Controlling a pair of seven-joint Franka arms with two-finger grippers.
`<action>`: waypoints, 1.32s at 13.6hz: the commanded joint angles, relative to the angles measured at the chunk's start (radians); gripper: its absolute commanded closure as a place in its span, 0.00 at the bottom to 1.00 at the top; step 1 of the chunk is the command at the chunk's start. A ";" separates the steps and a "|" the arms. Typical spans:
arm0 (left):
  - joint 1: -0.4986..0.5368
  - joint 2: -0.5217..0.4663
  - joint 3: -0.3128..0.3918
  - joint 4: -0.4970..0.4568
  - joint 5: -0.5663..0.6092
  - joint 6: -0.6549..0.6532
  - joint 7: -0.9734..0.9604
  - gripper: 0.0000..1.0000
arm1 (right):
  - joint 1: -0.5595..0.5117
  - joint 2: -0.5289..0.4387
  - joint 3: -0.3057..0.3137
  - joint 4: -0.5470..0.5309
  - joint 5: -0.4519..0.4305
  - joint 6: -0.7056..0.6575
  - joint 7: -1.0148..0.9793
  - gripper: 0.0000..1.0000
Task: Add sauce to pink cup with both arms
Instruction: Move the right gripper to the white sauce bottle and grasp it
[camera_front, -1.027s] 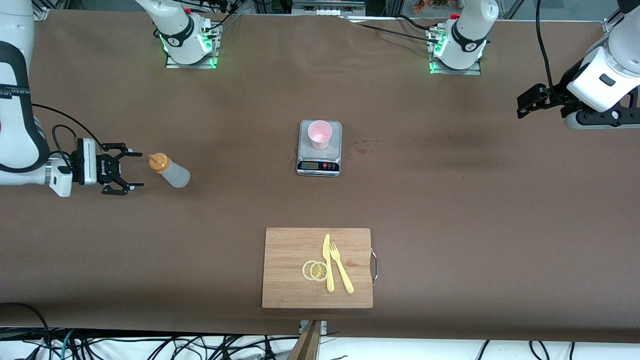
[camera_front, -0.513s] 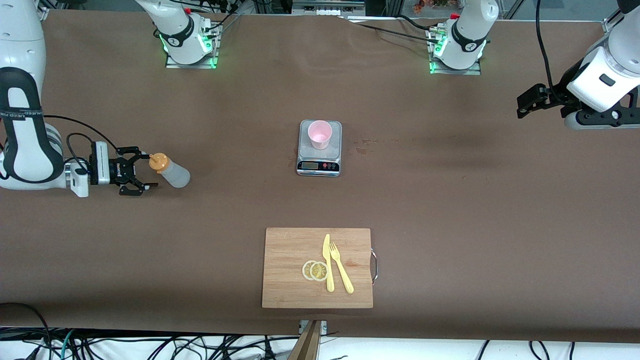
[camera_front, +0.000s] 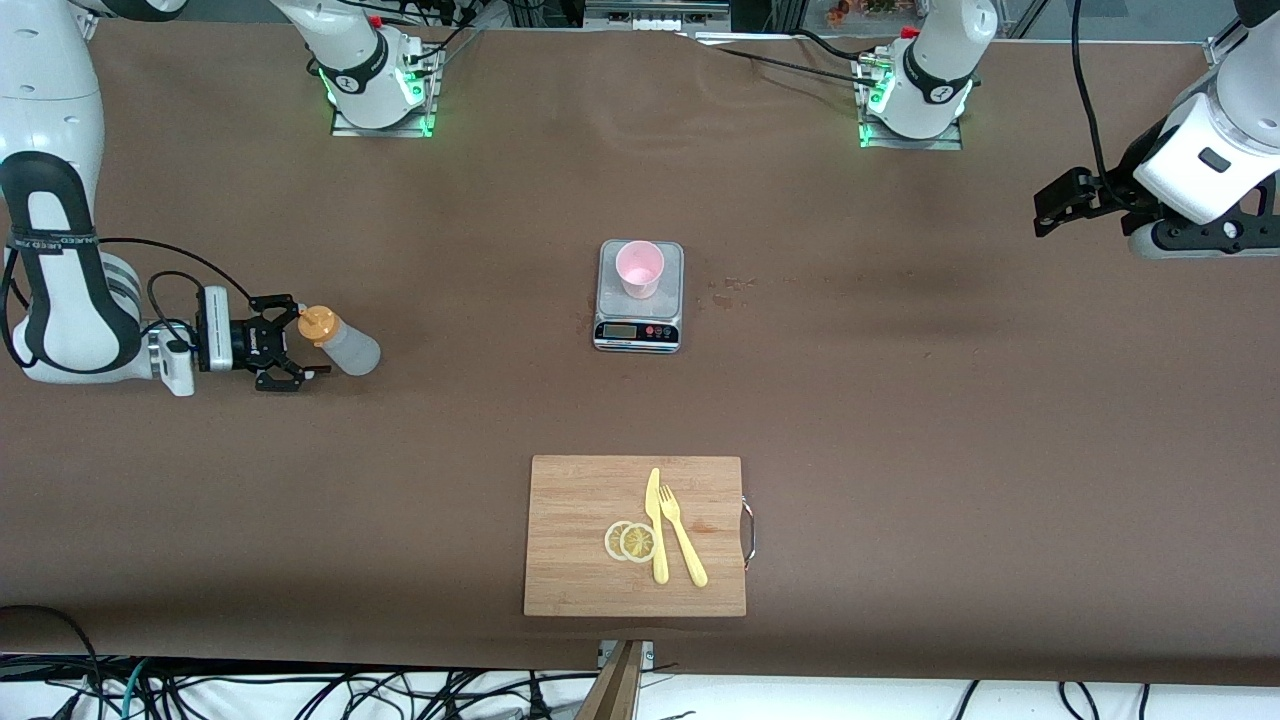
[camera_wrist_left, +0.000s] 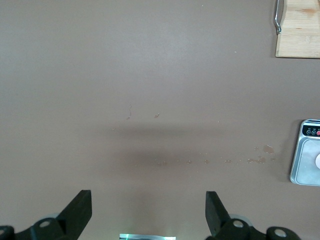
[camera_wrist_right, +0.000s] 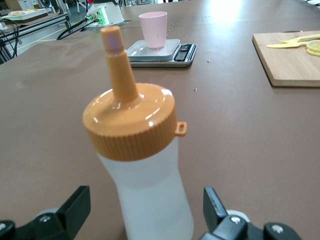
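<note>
Toward the right arm's end of the tabletop (camera_front: 900, 400) stands the sauce (camera_front: 340, 343), a whitish squeeze bottle with an orange nozzle cap, upright and untouched. The right gripper (camera_front: 295, 350) sits low beside it, its fingers (camera_wrist_right: 75, 207) spread wide, one on either side of the bottle's body in the right wrist view, with no contact yet.

The step in hand looks like the grasp. To do it well, the fingers should close on the soft body below the cap, centred, and only firmly enough to lift; a hard squeeze could push sauce out early or tip the bottle.

The pink cup (camera_front: 639, 268) stands upright on a grey scale (camera_front: 640, 332) at mid-table, well apart from the bottle. Nearer the front camera lies a cutting board (camera_front: 580, 570) with a yellow knife (camera_front: 655, 525), a fork (camera_front: 683, 548) and lemon slices (camera_front: 630, 541). The left gripper (camera_front: 1060, 205) waits in the air at its own end, fingers wide and empty.
</note>
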 joint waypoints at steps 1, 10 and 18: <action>0.003 -0.006 0.001 -0.001 -0.009 -0.002 0.017 0.00 | -0.010 0.005 0.010 0.004 0.021 -0.011 -0.014 0.00; 0.003 -0.006 -0.001 -0.001 -0.009 0.000 0.014 0.00 | -0.003 0.015 0.026 0.001 0.061 -0.010 -0.016 0.06; 0.003 -0.006 -0.001 -0.001 -0.009 0.000 0.014 0.00 | -0.003 0.012 0.026 0.004 0.059 -0.005 -0.010 0.88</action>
